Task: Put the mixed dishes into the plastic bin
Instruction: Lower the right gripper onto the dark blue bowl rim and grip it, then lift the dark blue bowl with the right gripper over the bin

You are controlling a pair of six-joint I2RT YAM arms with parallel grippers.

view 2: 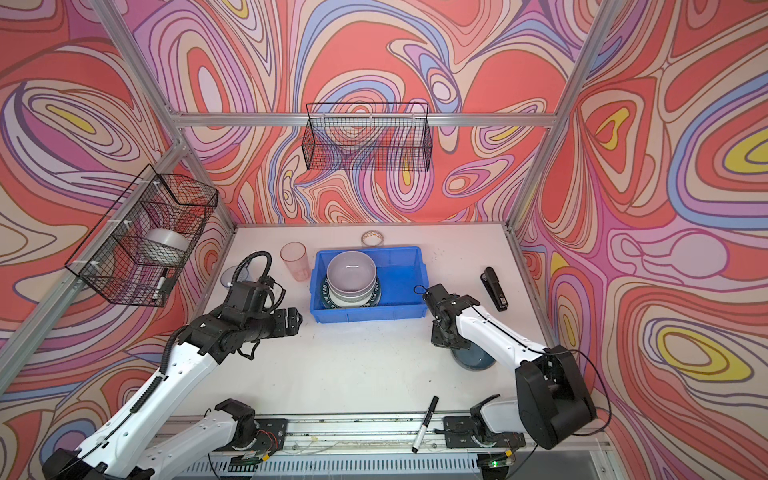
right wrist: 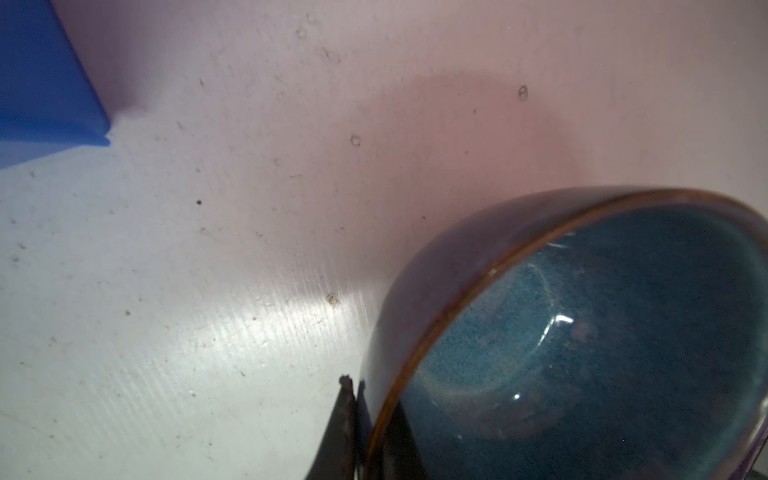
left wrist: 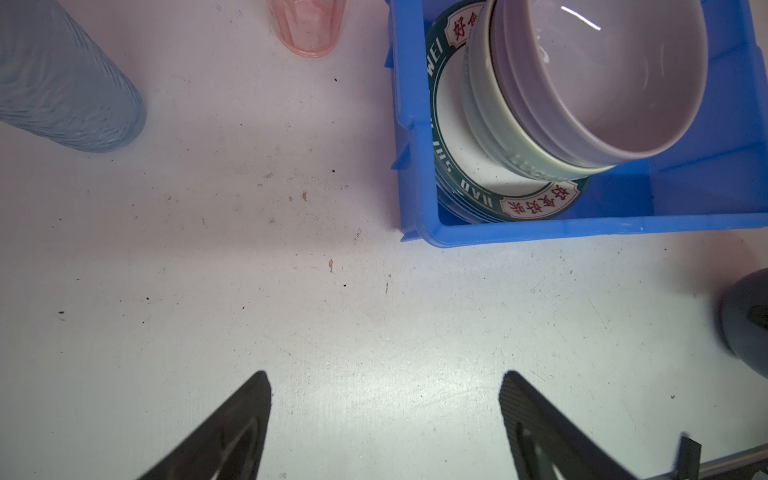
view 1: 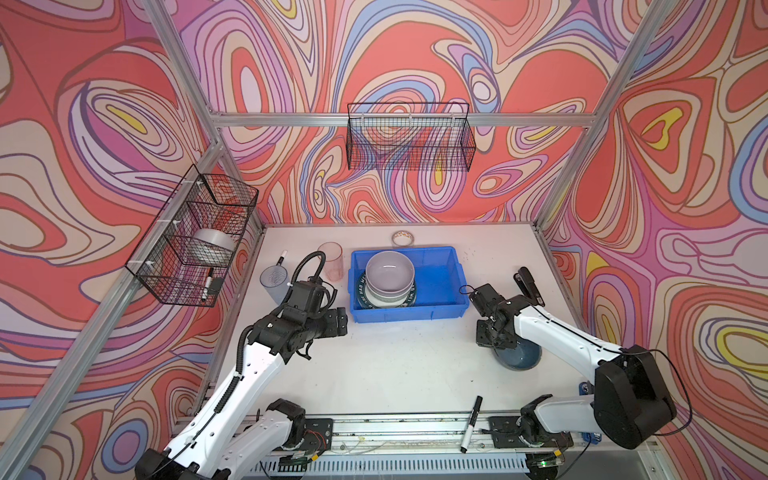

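The glossy dark blue ceramic bowl [right wrist: 582,332] is at the lower right of the white table [view 1: 395,365] in both top views, well apart from the bright blue rectangular plastic bin [view 1: 444,286] above and to its left. The right gripper [right wrist: 372,403] pinches its brown-edged rim, one finger outside the wall and one inside. The black arm partly covers the bowl from above. In the bin's left half a lavender bowl [view 1: 390,270] nests in a pale green bowl [left wrist: 498,137] on a white plate with a dark lettered rim [left wrist: 461,166]. The left gripper [left wrist: 384,415], jaws spread wide on nothing, hovers left of the bin. A pink translucent tumbler [view 1: 331,261] and a bluish one [view 1: 272,282] stand further left. A black stapler [view 1: 527,284] lies right of the bin and a small tape roll [view 1: 402,238] behind it. A marker [view 1: 471,424] lies at the bottom edge.
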